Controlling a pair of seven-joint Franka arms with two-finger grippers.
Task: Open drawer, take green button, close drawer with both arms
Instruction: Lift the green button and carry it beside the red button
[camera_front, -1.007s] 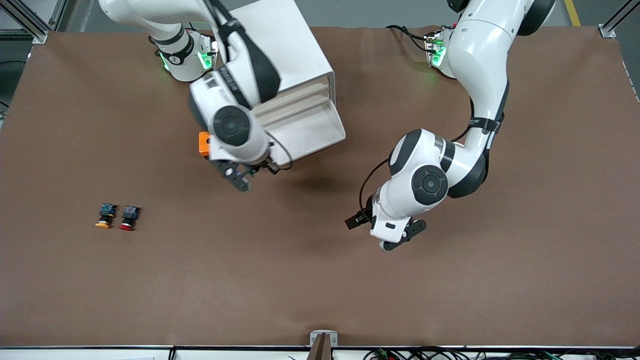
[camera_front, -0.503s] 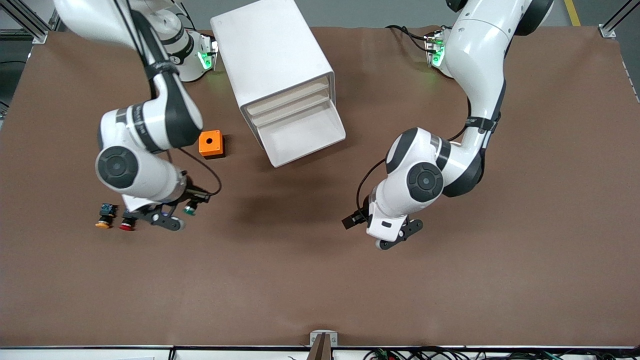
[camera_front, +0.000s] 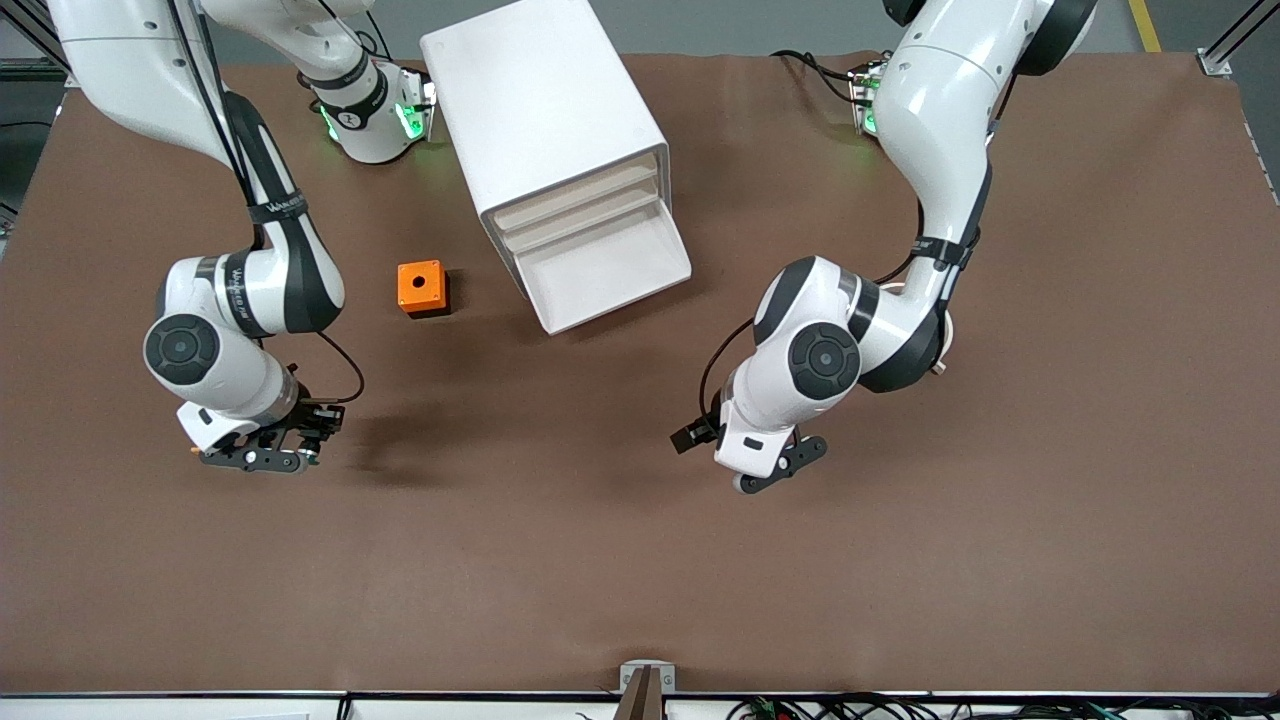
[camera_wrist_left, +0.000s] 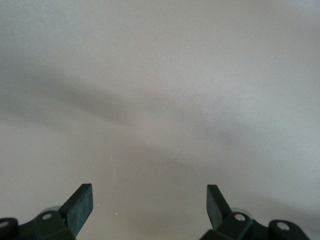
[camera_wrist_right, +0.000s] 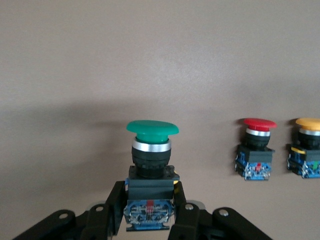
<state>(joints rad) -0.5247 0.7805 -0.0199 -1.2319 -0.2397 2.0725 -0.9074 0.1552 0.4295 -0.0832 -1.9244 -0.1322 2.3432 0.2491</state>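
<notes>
My right gripper (camera_front: 293, 455) is low over the table at the right arm's end. In the right wrist view it (camera_wrist_right: 149, 198) is shut on the dark body of the green-capped button (camera_wrist_right: 151, 150), with the cap pointing away from the fingers. The button is held clear of the table. The cabinet (camera_front: 545, 110) stands near the robots' bases, and its lowest drawer (camera_front: 612, 268) is pulled open and looks empty. My left gripper (camera_front: 780, 468) is open and empty over bare table, as its wrist view (camera_wrist_left: 148, 200) shows.
A red-capped button (camera_wrist_right: 257, 150) and a yellow-capped button (camera_wrist_right: 307, 147) lie close beside the green one; in the front view my right hand hides most of them. An orange box with a round hole (camera_front: 421, 287) sits beside the cabinet, toward the right arm's end.
My right arm has swung from the open drawer to the right arm's end of the table with the green button, down beside the red and yellow ones. My left arm has shifted slightly.
</notes>
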